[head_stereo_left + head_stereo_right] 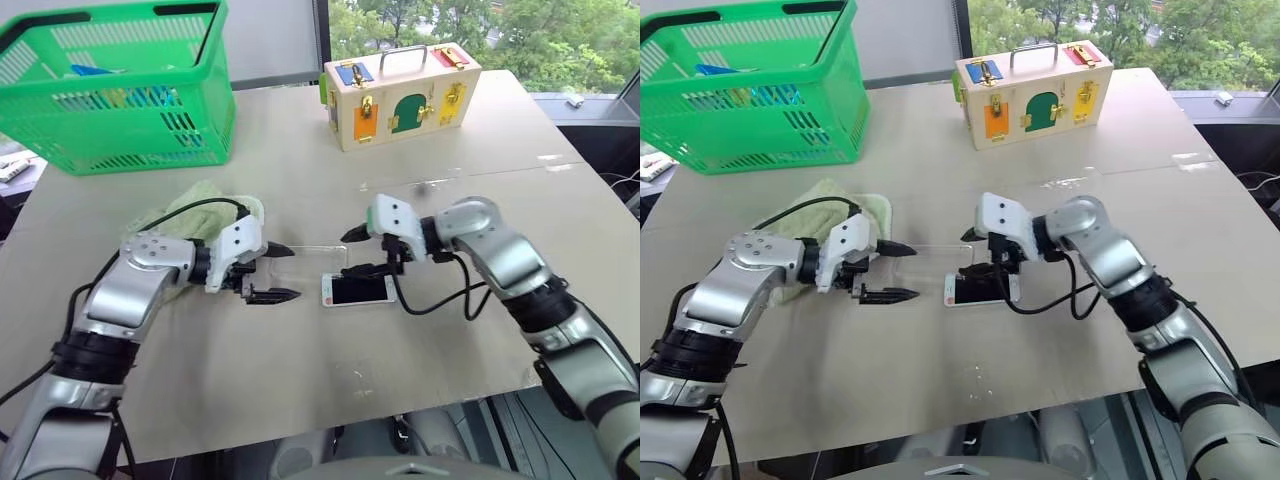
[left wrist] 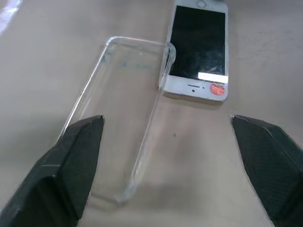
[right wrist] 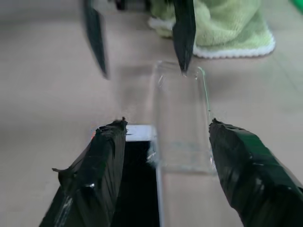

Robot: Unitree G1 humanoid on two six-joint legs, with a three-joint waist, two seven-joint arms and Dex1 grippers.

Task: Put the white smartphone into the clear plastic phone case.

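Seating the white smartphone (image 1: 357, 290) needs both pieces steadied first: it lies screen-up on the desk (image 1: 300, 400), w/ the clear plastic phone case (image 2: 125, 109) empty just beside it, one case corner touching the phone's edge. Left hand (image 1: 280, 273) and right hand (image 1: 352, 252) both hover open, holding nothing. Best bet IMO: pin the case w/ left, then grip the phone by its long edges w/ right and lower it in level.
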